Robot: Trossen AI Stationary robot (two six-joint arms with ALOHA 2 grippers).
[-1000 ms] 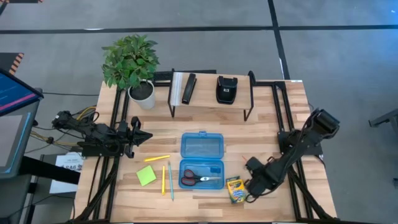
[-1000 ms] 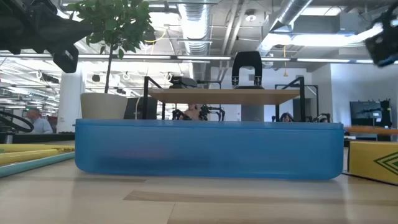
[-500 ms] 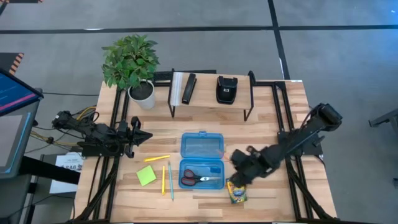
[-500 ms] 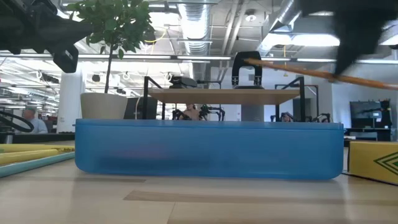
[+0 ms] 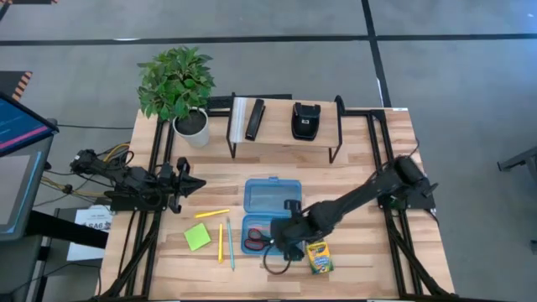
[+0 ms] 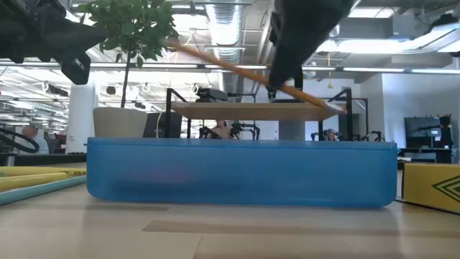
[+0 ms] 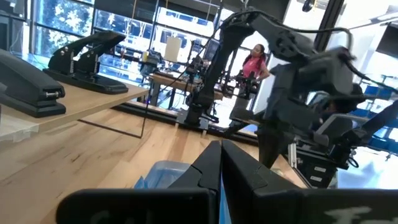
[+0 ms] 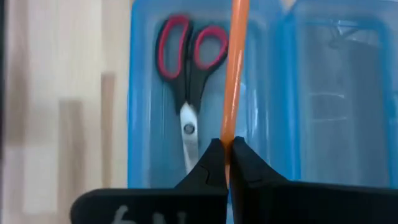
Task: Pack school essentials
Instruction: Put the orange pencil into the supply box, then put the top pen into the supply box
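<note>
The open blue case (image 5: 273, 201) lies in the middle of the table with red-handled scissors (image 8: 188, 59) in its near half. My right gripper (image 5: 288, 242) hangs over that half, shut on an orange pencil (image 6: 230, 67). A crayon box (image 5: 318, 256) lies flat just right of the case. Left of the case lie a lime-green sticky-note pad (image 5: 198, 236), a yellow pencil (image 5: 212, 214) and two more pencils (image 5: 225, 243). My left gripper (image 5: 197, 186) waits shut at the table's left side, above the boards. My right gripper pinches the orange pencil's shaft (image 8: 229, 134) between its two fingertips, nearer one end than the middle. The fingers come slanting down from above. The pencil is lifted clear over the case and sits tilted, its long free part (image 6: 201, 56) higher than the short one.
A potted plant (image 5: 176, 84) stands at the far left. A low shelf (image 5: 285, 134) at the back carries two black stapler-like objects (image 5: 305, 120). Bare wood lies near the front edge and right of the crayon box.
My right gripper has travelled from beside the crayon box toward the table's left, rising and rolling its wrist, and now hangs over the case's near half. The orange pencil has gone with it, lifted clear of the table.
</note>
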